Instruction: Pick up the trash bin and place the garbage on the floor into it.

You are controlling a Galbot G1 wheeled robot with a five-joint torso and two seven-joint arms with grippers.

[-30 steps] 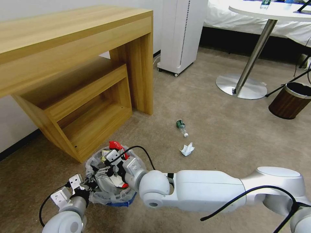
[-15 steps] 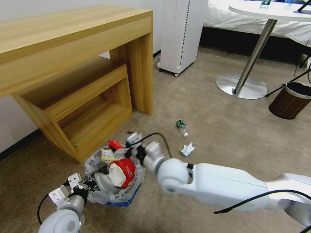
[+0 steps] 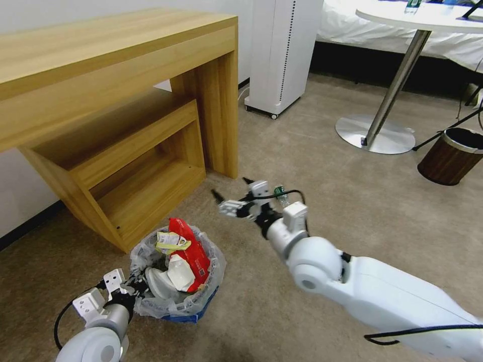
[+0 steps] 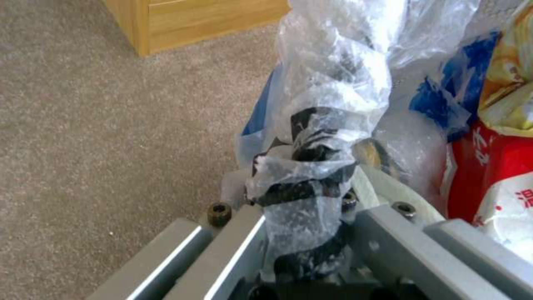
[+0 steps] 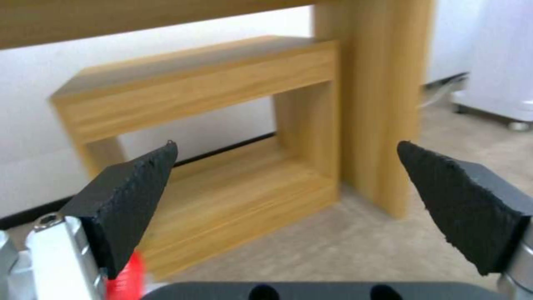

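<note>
The blue trash bin (image 3: 193,315) with its crinkled clear liner stands on the carpet by the desk's corner. It holds red wrappers (image 3: 191,254), a yellow-white packet and a white slipper (image 3: 158,284). My left gripper (image 3: 135,285) is shut on the bin's near rim. The left wrist view shows it pinching the rim and liner (image 4: 311,187), with a blue wall (image 4: 258,112) beside it. My right gripper (image 3: 231,188) hangs open and empty above the carpet, beyond the bin. Its black fingers (image 5: 133,200) are spread wide toward the desk. A green-labelled bottle (image 3: 279,191) peeks out behind that gripper.
A wooden desk (image 3: 126,100) with a lower shelf stands right behind the bin. A white upright appliance (image 3: 282,50), a round table's metal base (image 3: 375,133) and a brown wood-pattern bin (image 3: 450,156) lie farther off. Open carpet stretches between them.
My right gripper rose out of the bin and swung away toward the bottle, open and empty. The red wrapper stayed in the bin. The left gripper kept its hold.
</note>
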